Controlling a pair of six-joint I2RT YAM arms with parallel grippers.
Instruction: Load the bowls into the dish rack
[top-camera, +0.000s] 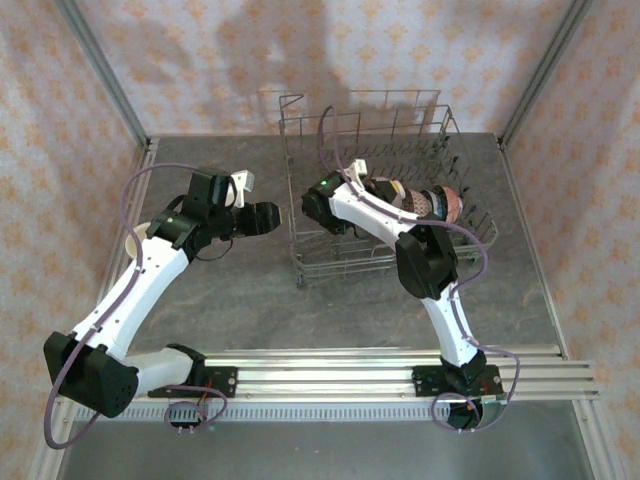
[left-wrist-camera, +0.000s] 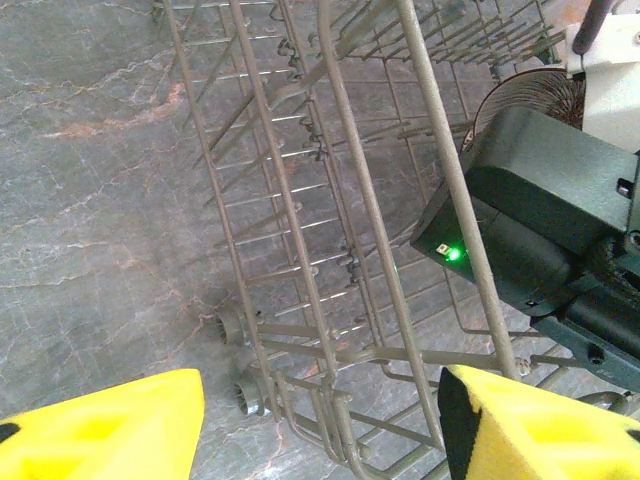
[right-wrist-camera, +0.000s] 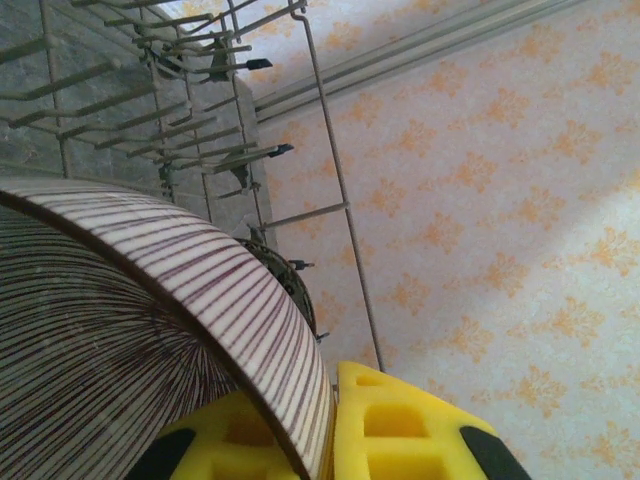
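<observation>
Over the counter, just left of the dish rack, my left hand hangs with its fingers spread wide and nothing between them, facing the rack's near-left corner. Farther in, my right hand reaches inside the rack, clamped on the rim of a brown-striped bowl that it holds on edge. Unfilled tines lie just beyond the bowl, in the rack's left part. The bowls already loaded stand in a row toward the right. I judge this placement falls to the right arm alone.
</observation>
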